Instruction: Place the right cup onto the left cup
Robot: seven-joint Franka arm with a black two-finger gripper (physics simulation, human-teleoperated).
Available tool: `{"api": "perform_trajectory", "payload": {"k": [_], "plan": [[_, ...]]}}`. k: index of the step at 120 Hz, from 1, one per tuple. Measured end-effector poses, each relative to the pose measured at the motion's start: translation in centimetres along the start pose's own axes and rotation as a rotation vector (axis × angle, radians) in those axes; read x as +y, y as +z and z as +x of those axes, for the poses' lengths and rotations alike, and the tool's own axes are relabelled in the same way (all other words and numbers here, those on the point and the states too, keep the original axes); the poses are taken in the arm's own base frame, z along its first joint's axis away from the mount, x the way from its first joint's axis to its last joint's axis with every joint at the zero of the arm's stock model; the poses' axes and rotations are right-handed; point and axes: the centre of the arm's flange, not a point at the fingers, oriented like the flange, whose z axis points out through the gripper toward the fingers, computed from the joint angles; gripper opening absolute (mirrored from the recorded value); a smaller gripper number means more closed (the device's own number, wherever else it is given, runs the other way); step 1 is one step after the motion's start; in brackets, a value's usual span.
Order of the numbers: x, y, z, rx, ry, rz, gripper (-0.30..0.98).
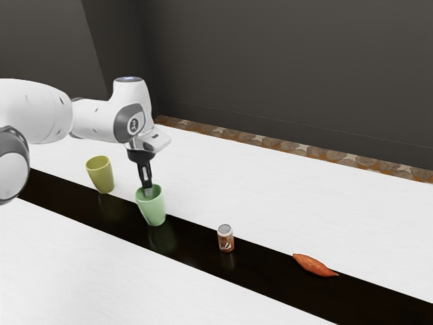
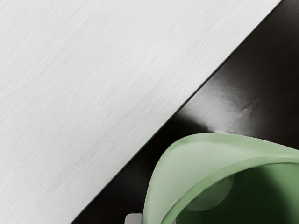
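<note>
Green cup [image 1: 155, 211] held at the rim by the gripper [image 1: 147, 192].
Pincer closed on its wall, one finger inside; position: at the dark strip [image 1: 196, 248], between the yellow cup [image 1: 102, 176] and the can [image 1: 226, 240], orange item [image 1: 314, 265] farther along.

Two cups: one yellow cup [image 1: 103, 179] at the exterior view's left, one green cup [image 1: 156, 214] right of it. One can [image 1: 226, 241], one sweet potato [image 1: 314, 265], one table [image 1: 304, 196].

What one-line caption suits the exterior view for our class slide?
A robot gripper at the rim of a green cup, between a yellow cup and a small can.
</note>
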Motion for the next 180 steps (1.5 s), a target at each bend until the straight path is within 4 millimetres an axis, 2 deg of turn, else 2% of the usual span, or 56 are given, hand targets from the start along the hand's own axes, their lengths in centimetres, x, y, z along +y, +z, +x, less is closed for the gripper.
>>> {"api": "perform_trajectory", "payload": {"k": [18, 52, 74, 91, 116, 160, 180], "plan": [[0.1, -0.7, -0.2, 0.009, -0.006, 0.008, -0.09], [0.3, -5.4, -1.5, 0.056, -0.026, 0.055, -0.09], [-1.1, -7.6, -3.5, 0.069, -0.056, 0.091, -0.1], [-3.7, -9.4, -6.9, 0.077, -0.111, 0.125, -0.1], [-6.9, -13.1, -10.2, 0.072, -0.152, 0.174, -0.1], [-9.8, -15.1, -14.3, 0.045, -0.172, 0.194, -0.1], [-10.6, -15.8, -15.1, 0.041, -0.16, 0.203, -0.1]]}}
